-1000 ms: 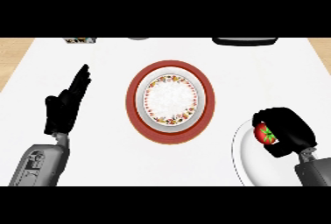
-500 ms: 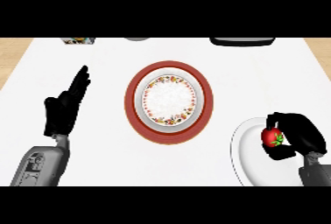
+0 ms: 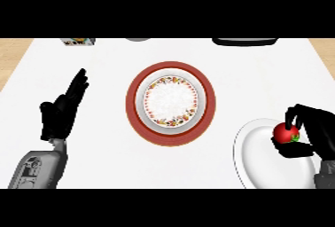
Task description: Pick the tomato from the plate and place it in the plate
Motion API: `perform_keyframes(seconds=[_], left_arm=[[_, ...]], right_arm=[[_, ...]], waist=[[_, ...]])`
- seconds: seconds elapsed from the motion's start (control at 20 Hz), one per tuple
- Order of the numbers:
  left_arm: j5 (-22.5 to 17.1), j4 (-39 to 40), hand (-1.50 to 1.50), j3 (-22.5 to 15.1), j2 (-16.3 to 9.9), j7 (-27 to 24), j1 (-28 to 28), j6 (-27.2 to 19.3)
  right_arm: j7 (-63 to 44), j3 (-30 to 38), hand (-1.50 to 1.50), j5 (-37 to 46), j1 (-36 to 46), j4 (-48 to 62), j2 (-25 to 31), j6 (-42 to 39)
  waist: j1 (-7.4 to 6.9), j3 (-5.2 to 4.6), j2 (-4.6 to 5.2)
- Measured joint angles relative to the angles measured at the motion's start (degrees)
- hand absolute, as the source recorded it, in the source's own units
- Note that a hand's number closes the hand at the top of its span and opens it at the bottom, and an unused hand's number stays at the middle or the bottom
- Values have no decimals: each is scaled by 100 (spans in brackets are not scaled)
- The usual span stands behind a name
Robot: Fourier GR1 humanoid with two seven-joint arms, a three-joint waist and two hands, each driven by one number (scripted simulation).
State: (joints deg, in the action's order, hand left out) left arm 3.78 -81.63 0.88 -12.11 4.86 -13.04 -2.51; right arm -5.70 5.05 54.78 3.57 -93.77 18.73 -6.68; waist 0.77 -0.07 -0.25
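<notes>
A red tomato (image 3: 285,132) with a green stem is pinched in my right hand (image 3: 317,133), just over the far right part of a plain white plate (image 3: 258,157) at the lower right. Fingers and thumb curl round the tomato from the right. In the middle of the counter stands a flower-rimmed white plate (image 3: 171,102) on a round red mat (image 3: 145,128). At the left, my left hand (image 3: 62,113) rests open, fingers straight and pointing up and away.
Along the far edge are a small patterned box (image 3: 78,41), a grey round thing (image 3: 137,39) and a dark object (image 3: 245,41), each cut off by the view's top. Wooden floor shows at both far corners.
My right hand has closed round the tomato and raised it slightly, shifting a little to the right over the white plate. The left hand has not moved.
</notes>
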Motion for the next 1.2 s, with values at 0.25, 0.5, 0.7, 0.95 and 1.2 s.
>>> perform_keyframes(seconds=[0.25,0.5,0.7,0.95,1.2], left_arm=[[8,52,0,26,15,34,-92,13],[29,-57,0,-8,23,37,-5,80],[67,9,0,9,36,-6,-59,97],[137,53,0,-4,96,44,-165,74],[127,43,0,54,81,98,-245,131]], right_arm=[[173,32,150,-326,181,-846,-137,123],[50,-159,150,-694,590,-1498,-293,-255],[-482,-504,150,-810,1207,-1493,-659,-604],[-936,-1013,150,-552,1942,-694,-1320,-470],[-1075,-1397,150,-506,2639,482,-1700,62]], waist=[[-20,3,6],[-65,4,10],[-95,2,19],[-128,4,30],[-161,5,39]])
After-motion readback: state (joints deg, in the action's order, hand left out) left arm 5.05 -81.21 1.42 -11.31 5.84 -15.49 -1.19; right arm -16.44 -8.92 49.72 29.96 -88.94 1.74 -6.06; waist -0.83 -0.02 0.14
